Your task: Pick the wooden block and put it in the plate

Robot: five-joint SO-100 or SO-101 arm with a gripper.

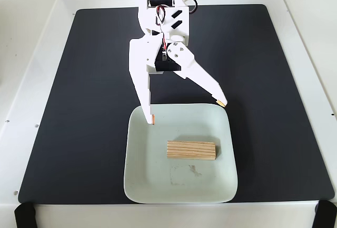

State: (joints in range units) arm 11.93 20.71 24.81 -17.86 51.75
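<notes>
1. Here the wooden block (191, 150) lies flat inside the plate (138, 183), its long side running left to right in the fixed view and its striped grain face turned up.
2. The block rests on the plate floor a little right of centre, clear of the raised rim on every side. A faint smudge mark (184, 174) sits just below it, nearer the camera.
3. The plate holds nothing else; it stands on the black mat (79, 107), near the mat's lower edge, and the mat covers most of the white table (21, 54).
4. The gripper (187, 111) hangs above the plate's far rim with its jaws spread very wide and nothing between them. One orange fingertip (153, 119) is over the plate's upper-left corner; the other reaches out past the upper-right corner.
5. The block is well apart from both fingers, so it is supported by the plate alone.
6. The wide spread appears intended to keep the fingers clear of the block, so that the arm can rise without nudging it.
7. Judged from this arrangement, the placing step is complete and only the withdrawal of the arm remains.
</notes>
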